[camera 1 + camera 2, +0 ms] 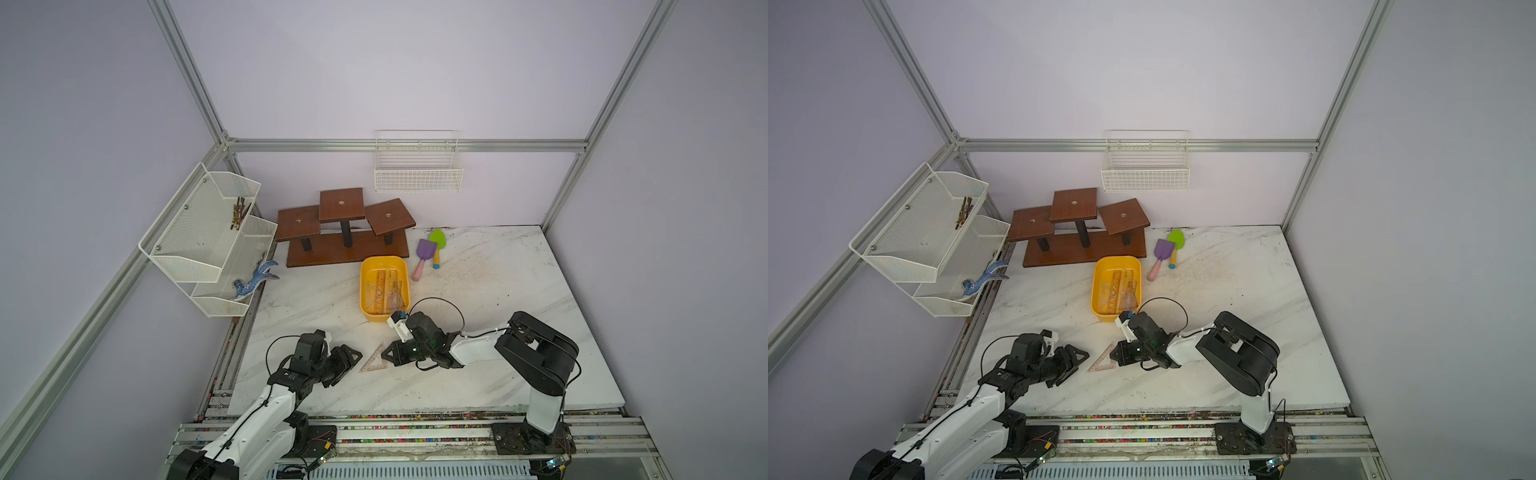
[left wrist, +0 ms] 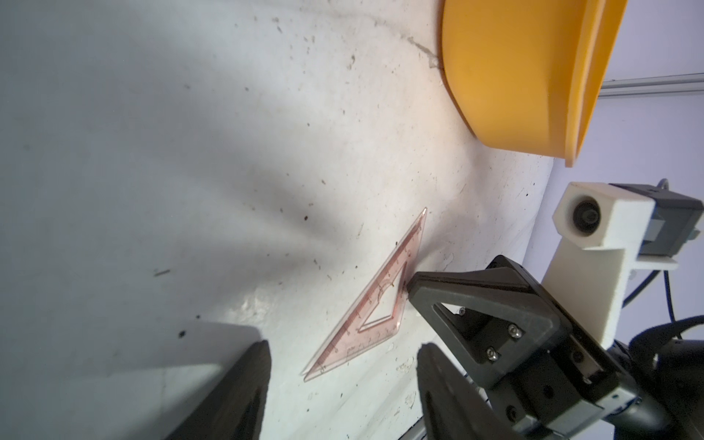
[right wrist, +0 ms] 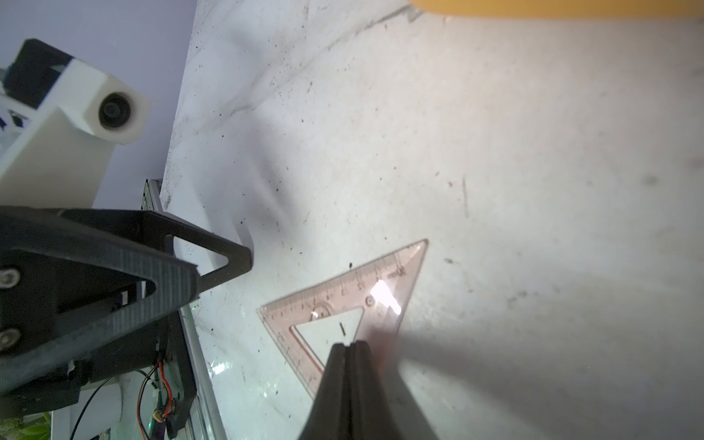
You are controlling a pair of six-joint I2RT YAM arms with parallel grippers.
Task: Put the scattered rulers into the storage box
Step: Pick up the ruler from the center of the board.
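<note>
Right wrist view gives me the right gripper (image 3: 344,346) with its jaws pressed flat together and nothing between them. Its tip meets the right-hand edge of a pinkish see-through plastic triangular set square (image 3: 343,285). I cannot tell whether the tip bears down on that edge or only touches it. The set square lies flat on the white marble-patterned tabletop (image 3: 533,152).

Just left of the triangle I see the left gripper (image 3: 223,272). Its jaws stand apart and hold nothing, and its fingertips point at the triangle, close to it but apart from it.

In both top views the set square sits in the near half of the table, between the two grippers. Farther back, just beyond the right wrist, is the shallow yellow plastic storage box (image 1: 362,291) with rounded corners. Several clear and brownish rulers (image 1: 386,291) lie overlapping inside it.

Right of the box lie purple and green toy shovels (image 1: 427,251). A brown wooden stepped stand (image 1: 345,249) is on its far side.
</note>
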